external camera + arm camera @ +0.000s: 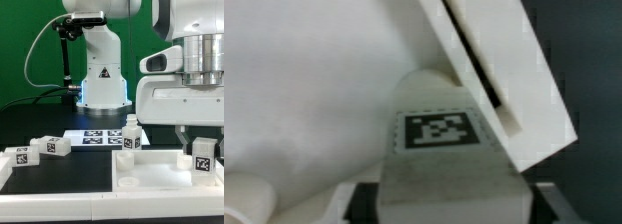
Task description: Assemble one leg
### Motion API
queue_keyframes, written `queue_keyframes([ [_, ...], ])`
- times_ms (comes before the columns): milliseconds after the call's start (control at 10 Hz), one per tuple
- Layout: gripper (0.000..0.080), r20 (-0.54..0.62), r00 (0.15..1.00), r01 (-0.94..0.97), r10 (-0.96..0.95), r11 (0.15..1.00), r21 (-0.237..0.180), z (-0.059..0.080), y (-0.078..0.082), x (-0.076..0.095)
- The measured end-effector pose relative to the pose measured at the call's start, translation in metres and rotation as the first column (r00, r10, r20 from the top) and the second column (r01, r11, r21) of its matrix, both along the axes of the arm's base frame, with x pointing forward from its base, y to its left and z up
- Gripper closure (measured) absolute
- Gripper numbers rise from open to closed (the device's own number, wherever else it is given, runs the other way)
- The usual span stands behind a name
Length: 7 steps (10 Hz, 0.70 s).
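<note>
My gripper (203, 158) is shut on a white leg (204, 154) with a black-and-white tag, held upright at the near right part of the large white square top (150, 182). In the wrist view the leg (441, 150) runs out from between the dark fingers (374, 203), tag facing the camera, its far end against the top's raised rim (473, 60). The gripper (450, 208) grips it on both sides. Another leg (128, 138) stands upright at the top's far corner. Two more legs (18, 158) (51, 147) lie on the table at the exterior view's left.
The marker board (98, 137) lies flat behind the square top, in front of the arm's base (102, 90). The table is black, with a green backdrop behind.
</note>
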<state>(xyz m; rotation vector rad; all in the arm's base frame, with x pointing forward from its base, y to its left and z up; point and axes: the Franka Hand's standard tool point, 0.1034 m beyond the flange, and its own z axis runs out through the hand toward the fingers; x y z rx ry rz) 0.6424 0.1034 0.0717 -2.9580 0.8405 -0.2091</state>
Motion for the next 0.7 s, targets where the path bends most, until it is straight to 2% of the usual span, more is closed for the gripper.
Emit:
queue_keyframes([
  [300,0.0511,-0.006,1.0,-0.017,0.017,1.0,0.003,0.003,-0.001,0.0],
  [400,0.0417,-0.005,0.999,-0.034,0.034,0.999,0.018,0.023,-0.003,0.003],
  [500,0.0417,0.0,0.999,-0.032,0.032,0.999,0.029,0.036,-0.008,0.006],
  [600,0.0244,-0.006,1.0,-0.029,0.029,0.999,0.031,0.038,-0.009,0.006],
  [700,0.0169,-0.006,1.0,-0.03,0.03,0.999,0.029,0.034,-0.008,0.005],
])
